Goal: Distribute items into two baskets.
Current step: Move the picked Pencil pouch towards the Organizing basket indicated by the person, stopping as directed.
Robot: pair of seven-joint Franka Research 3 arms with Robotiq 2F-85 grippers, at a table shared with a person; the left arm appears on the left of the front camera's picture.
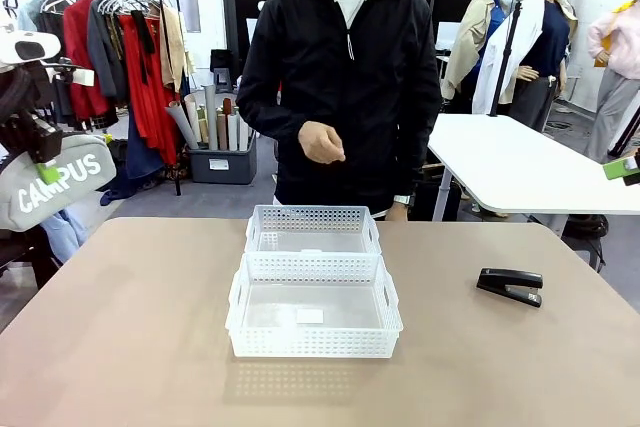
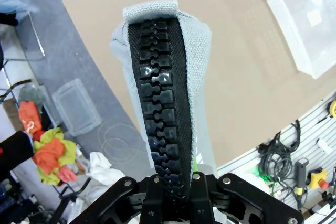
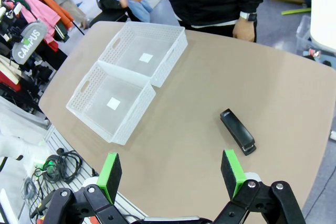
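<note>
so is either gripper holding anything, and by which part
The left gripper is shut on the grey CAMPUS pouch, gripping it about the middle of its length. The right gripper is open and empty.

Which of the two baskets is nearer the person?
The far basket, lying just below the person's raised hand in the front view; the near basket sits on the robot's side.
</note>
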